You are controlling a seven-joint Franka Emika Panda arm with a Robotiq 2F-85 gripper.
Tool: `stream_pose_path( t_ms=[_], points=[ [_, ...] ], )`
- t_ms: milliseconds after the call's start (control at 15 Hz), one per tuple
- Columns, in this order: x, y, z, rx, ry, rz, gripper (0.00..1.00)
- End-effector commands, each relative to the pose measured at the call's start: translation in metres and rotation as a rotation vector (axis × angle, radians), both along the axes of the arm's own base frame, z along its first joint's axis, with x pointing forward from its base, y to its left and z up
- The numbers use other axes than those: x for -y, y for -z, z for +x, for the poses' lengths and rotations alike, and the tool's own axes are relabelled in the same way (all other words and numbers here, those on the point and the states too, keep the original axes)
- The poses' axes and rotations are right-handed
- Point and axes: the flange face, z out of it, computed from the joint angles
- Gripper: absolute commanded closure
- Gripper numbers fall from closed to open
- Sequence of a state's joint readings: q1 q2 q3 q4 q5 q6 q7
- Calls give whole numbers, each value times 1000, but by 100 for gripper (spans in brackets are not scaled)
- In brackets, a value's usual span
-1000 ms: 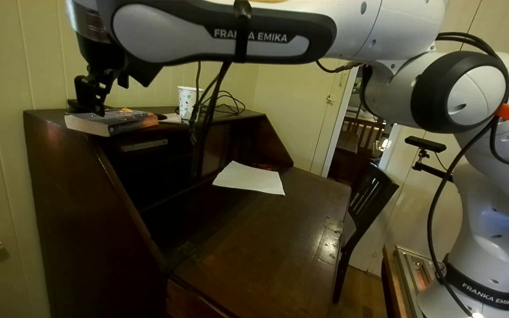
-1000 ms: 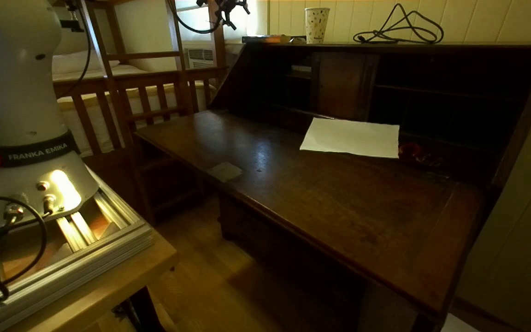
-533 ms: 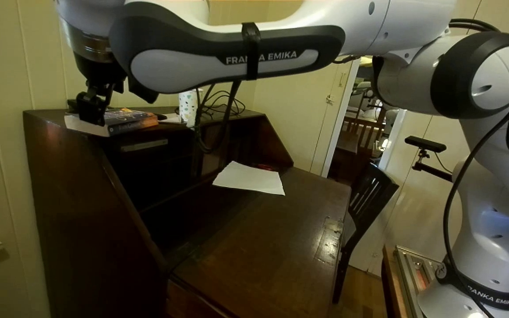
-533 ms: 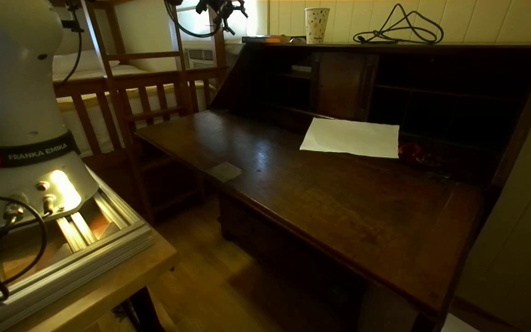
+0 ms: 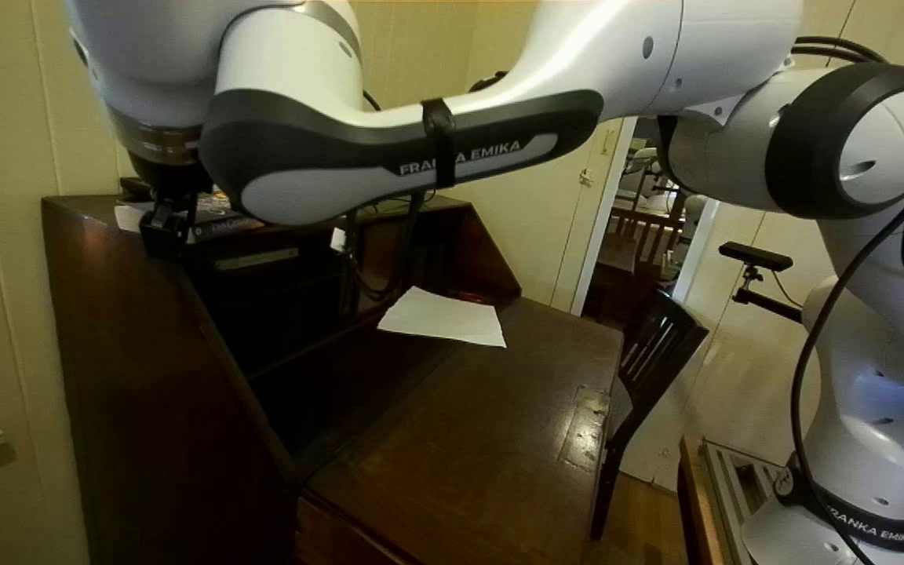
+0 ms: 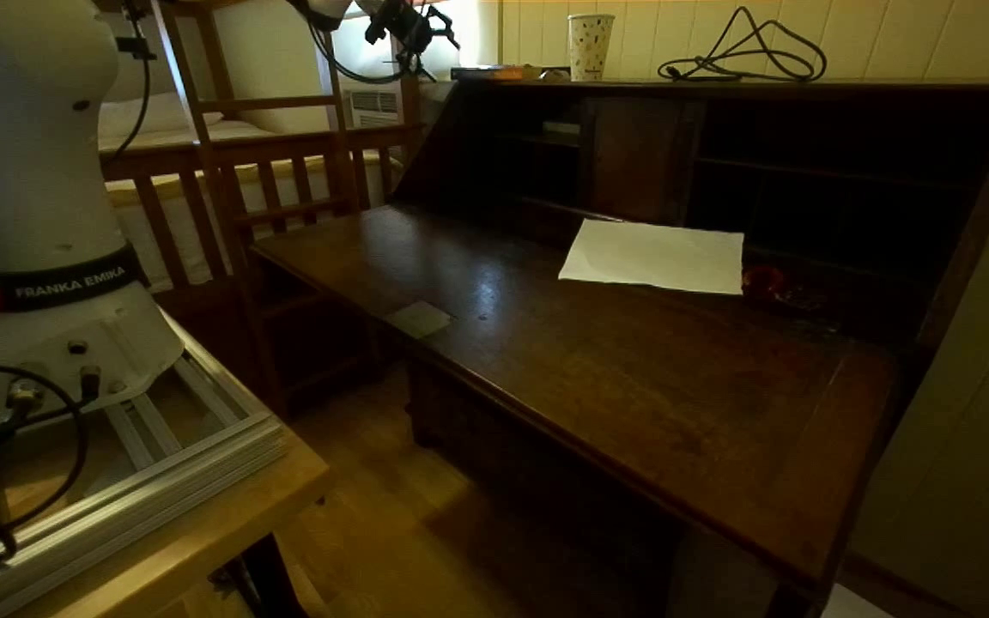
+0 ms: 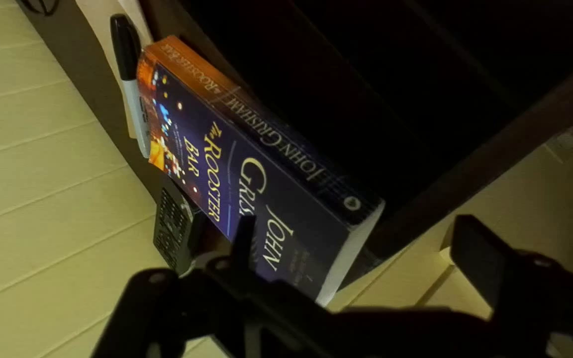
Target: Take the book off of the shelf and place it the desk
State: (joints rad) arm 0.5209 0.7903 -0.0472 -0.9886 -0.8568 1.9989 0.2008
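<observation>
The book (image 5: 220, 225), with a dark bluish-purple cover and an orange end, lies flat on the shelf (image 6: 889, 84). It also shows edge-on in an exterior view (image 6: 494, 74) and large in the wrist view (image 7: 227, 164). My gripper (image 7: 356, 221) is open, its jaws wide apart with nothing between them. In the wrist view one finger crosses in front of the cover and the other stands beyond the pale page edge. In an exterior view the gripper (image 5: 163, 235) is at the book's near end; contact cannot be told. The desk (image 6: 589, 343) is below.
A white paper sheet (image 6: 653, 257) lies on the desk beside a red object (image 6: 762, 281). On the shelf are a paper cup (image 6: 591, 47), a cable (image 6: 743, 64), a marker (image 7: 132, 89) and a black remote (image 7: 172, 223). A wall stands behind the shelf.
My arm has lowered. The gripper has come down from above the book to the level of its near end and has turned somewhat. The book has not visibly moved.
</observation>
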Motion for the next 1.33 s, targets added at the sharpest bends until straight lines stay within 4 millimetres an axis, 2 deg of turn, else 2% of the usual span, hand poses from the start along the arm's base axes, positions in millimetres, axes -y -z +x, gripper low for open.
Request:
stream_pose_path(
  t_ms=[0, 400, 867, 1267],
  points=[
    [-9, 18, 2, 101, -65, -67, 0],
    [-10, 33, 9, 235, -103, -167, 0],
    [-10, 50, 1, 192, -27, -231, 0],
    [-18, 46, -11, 256, 73, -281, 0]
  ],
)
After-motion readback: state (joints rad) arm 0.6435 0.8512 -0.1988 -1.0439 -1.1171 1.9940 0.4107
